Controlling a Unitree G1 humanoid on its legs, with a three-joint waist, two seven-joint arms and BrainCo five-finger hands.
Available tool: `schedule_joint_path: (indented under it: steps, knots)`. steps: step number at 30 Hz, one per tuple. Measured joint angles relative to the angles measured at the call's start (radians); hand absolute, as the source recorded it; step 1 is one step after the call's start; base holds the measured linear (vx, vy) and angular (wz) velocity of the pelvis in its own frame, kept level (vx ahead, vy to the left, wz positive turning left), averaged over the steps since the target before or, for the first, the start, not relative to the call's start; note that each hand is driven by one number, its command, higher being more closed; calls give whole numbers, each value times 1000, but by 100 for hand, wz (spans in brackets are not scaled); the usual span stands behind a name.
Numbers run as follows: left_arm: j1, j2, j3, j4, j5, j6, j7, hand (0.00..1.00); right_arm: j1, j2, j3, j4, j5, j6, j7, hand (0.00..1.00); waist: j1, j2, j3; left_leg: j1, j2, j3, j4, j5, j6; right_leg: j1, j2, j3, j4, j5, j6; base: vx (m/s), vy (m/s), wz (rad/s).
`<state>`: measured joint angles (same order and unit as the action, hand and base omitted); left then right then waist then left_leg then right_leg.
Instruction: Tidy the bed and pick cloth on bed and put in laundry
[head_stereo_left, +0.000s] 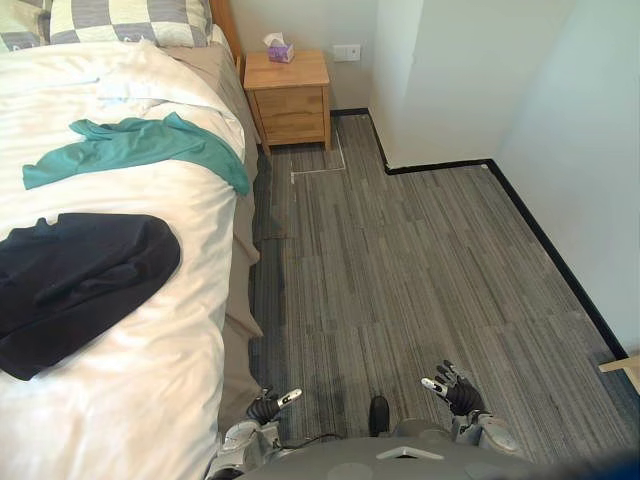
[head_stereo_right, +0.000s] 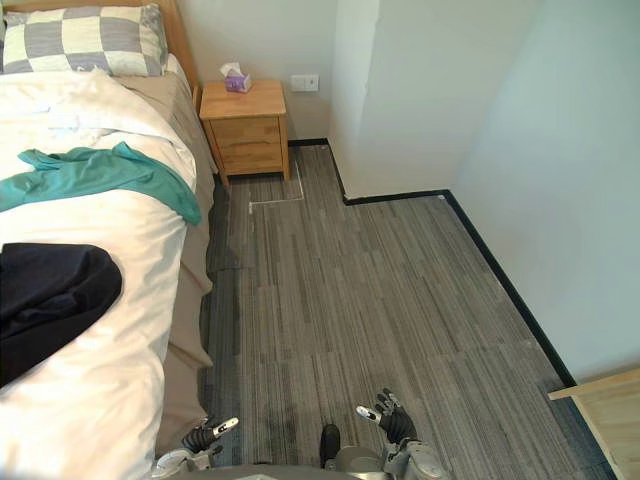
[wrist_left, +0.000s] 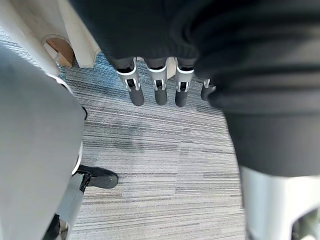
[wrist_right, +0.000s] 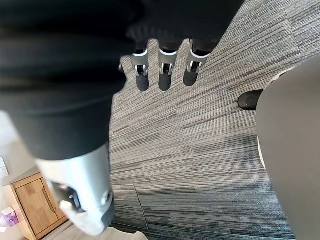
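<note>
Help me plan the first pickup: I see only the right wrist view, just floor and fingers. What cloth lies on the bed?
Observer: A teal garment lies spread across the far half of the white duvet.
Operator: Anything else on it?
Observer: A dark navy garment lies bunched nearer the robot, apart from the teal one.
Operator: And the left hand?
Observer: The left hand hangs open over the carpet, holding nothing.
</note>
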<state>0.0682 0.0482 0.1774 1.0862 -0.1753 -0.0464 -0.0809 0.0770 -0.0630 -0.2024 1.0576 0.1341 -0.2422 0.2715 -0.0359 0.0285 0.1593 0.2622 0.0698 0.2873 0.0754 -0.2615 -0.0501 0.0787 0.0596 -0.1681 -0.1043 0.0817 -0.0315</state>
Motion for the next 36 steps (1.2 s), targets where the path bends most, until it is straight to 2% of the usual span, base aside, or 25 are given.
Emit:
schedule_joint_path:
  steps: [3,7,9,12,13,15,16,17,18,19,20,21,22,23,24,27,29,30,31,32,33,34,35,36]
  knots:
    - [1,-5,2,-1,-11,0,0,0,1,6,-10,0,7,1,-9,0,-1,-1,1,-3,-2,-22,-2,1,2,1,-5,-20,0,0,0,1,7,19]
    - [1,-27,31,-4,-68,-7,0,0,20,16,-31,-2,60,11,-41,0,26,-3,2,-3,0,-23,-2,2,3,3,-9,-31,0,-4,5,-5,20,8]
    - [6,-29,40,-5,-89,-9,1,0,23,24,-46,-3,62,6,-51,0,29,-6,5,-5,1,-23,-1,1,5,8,-10,-40,0,-17,12,-18,9,13]
    - [18,-32,40,-31,-93,-8,2,0,39,37,-70,-21,82,-15,-63,0,31,8,15,-23,27,-24,40,-34,10,13,2,-69,2,-42,0,3,-6,12]
    - [22,-32,42,-47,-115,-9,5,0,39,40,-70,-22,82,-23,-66,0,35,10,14,-38,50,-8,80,-64,3,13,15,-86,8,-53,-7,78,-43,-45]
    - [39,-26,51,-51,-131,-9,15,0,41,32,-56,-27,81,-28,-66,0,51,21,15,-57,96,39,160,-105,-45,-16,38,-90,75,-90,-21,144,-52,-56]
    - [35,-19,69,-54,-131,-9,16,0,39,43,-48,-46,82,-28,-69,0,48,7,17,-145,123,49,353,-102,-52,-44,33,-89,125,-128,-30,160,-118,-23]
    - [33,-29,104,-87,-127,-12,17,0,58,45,-35,-72,82,-29,-64,0,48,-5,27,-269,175,52,610,-46,-34,-70,23,-90,178,-163,-40,159,-135,-9]
    - [31,-39,119,-103,-123,-26,19,0,71,42,-24,-98,86,-29,-61,0,50,-6,31,-352,215,26,790,43,-5,-60,23,-83,202,-181,-51,151,-118,-9]
    - [35,-38,122,-121,-110,-48,23,0,71,42,-11,-114,85,-31,-60,0,51,-2,48,-403,239,4,891,57,3,-48,24,-71,217,-199,-59,147,-40,-14]
    - [35,-39,119,-137,-105,-62,22,0,73,31,5,-122,83,-33,-60,0,55,7,65,-447,251,-23,978,42,1,-26,25,-61,236,-221,-70,267,-41,-30]
    - [32,-40,107,-159,-83,-73,22,0,57,22,21,-111,74,-32,-59,0,56,11,79,-496,230,-64,1009,17,-15,10,16,-41,247,-245,-78,264,-42,-36]
    - [34,-42,97,-161,-73,-74,22,0,52,20,20,-105,64,-32,-59,0,55,12,79,-508,214,-75,990,9,-20,24,11,-34,247,-243,-74,341,-45,-52]
    - [36,-43,79,-161,-66,-74,22,0,39,20,20,-90,49,-33,-60,0,60,9,80,-513,175,-79,914,-1,-25,49,0,-3,241,-243,-71,347,7,-74]
    - [34,-47,68,-165,-68,-74,22,0,31,20,19,-84,39,-33,-59,0,70,6,82,-511,134,-78,795,-9,-32,62,-13,28,228,-244,-64,364,29,-83]
    - [31,-49,69,-168,-69,-69,23,0,17,28,17,-82,38,-34,-58,0,80,0,85,-506,74,-59,530,2,-26,85,-28,73,204,-249,-47,283,75,-60]
    - [28,-49,69,-168,-79,-67,24,0,27,37,12,-82,37,-38,-57,0,78,-6,89,-499,48,-12,302,91,-7,114,-47,76,183,-266,-17,334,127,-13]
    - [28,-48,69,-168,-84,-66,25,0,31,37,13,-82,36,-39,-57,0,79,-8,90,-489,48,0,257,119,-2,126,-52,76,178,-272,-6,317,157,-4]
    - [29,-49,69,-168,-90,-66,30,0,41,40,14,-82,32,-39,-58,0,83,-14,91,-476,51,35,212,172,15,149,-67,75,170,-293,14,340,195,5]
    - [29,-48,70,-163,-91,-66,39,0,44,46,17,-83,15,-39,-58,0,84,-20,87,-456,42,83,210,211,55,171,-93,76,170,-322,33,353,212,9]
    - [29,-44,70,-163,-92,-67,40,0,42,47,19,-82,5,-39,-58,0,84,-25,83,-452,24,93,215,196,83,176,-112,76,172,-339,41,362,233,7]
    - [31,-39,73,-163,-102,-68,44,0,43,50,19,-77,-6,-37,-57,0,87,-45,69,-455,-5,105,235,154,110,176,-146,75,174,-362,41,380,226,-8]
    - [31,-40,80,-160,-114,-68,44,0,36,57,16,-72,-31,-37,-56,0,97,-50,60,-451,-26,114,245,112,126,168,-166,71,203,-358,47,379,215,-11]
    - [32,-40,79,-158,-116,-67,44,0,37,56,10,-72,-43,-37,-53,0,102,-49,55,-445,-37,113,242,98,131,156,-175,69,240,-359,48,386,205,-9]
